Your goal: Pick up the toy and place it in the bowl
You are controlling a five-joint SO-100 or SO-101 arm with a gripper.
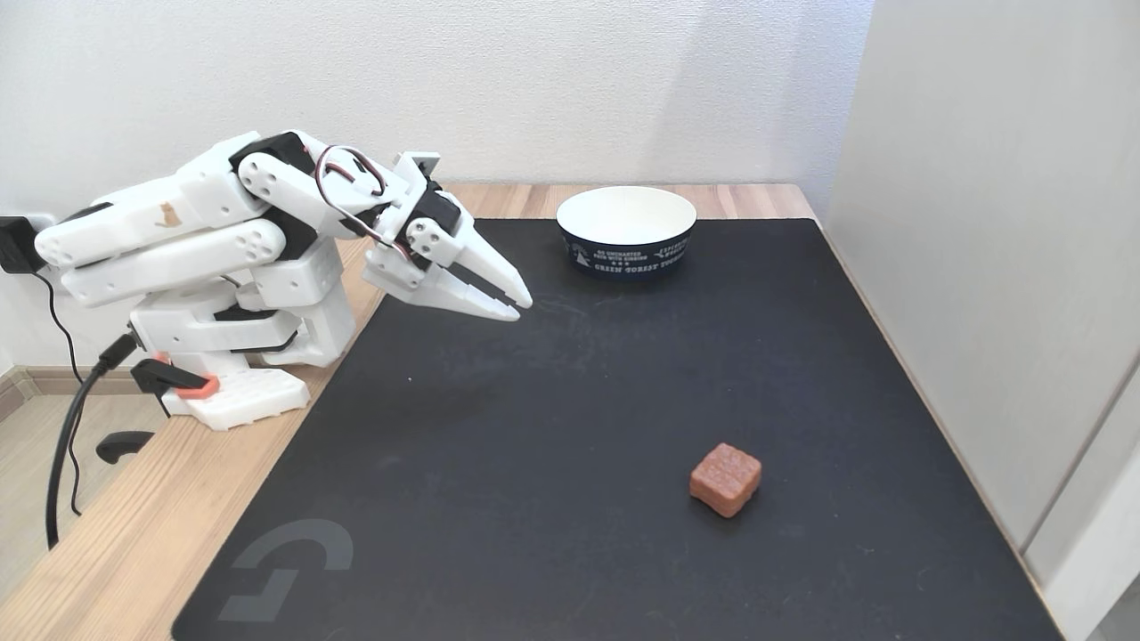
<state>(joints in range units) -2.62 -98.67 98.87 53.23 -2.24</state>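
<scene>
1 toy (725,479), a reddish-brown rounded block with a bumpy top, sits nearest the camera in the fixed view, on the lower right part of the black mat (552,463), with bare mat all around it. Farther back, at the mat's left edge, the white arm (205,249) is folded low over its base on the wooden counter (107,552). Its tool (521,305) points right and slightly down, fingers pressed almost together and holding nothing, well apart from the toy. Farthest off, near the mat's rear edge, stands the bowl (626,231), navy outside, white and empty inside.

The step in hand looks like the reach for the toy. To do it well, the arm should unfold toward the near right, spread the tool before descending, come down from above so the fingers straddle 2 opposite flat sides, and close on the middle of the block. Its rounded corners could let it twist or slip out of an off-centre pinch.
</scene>
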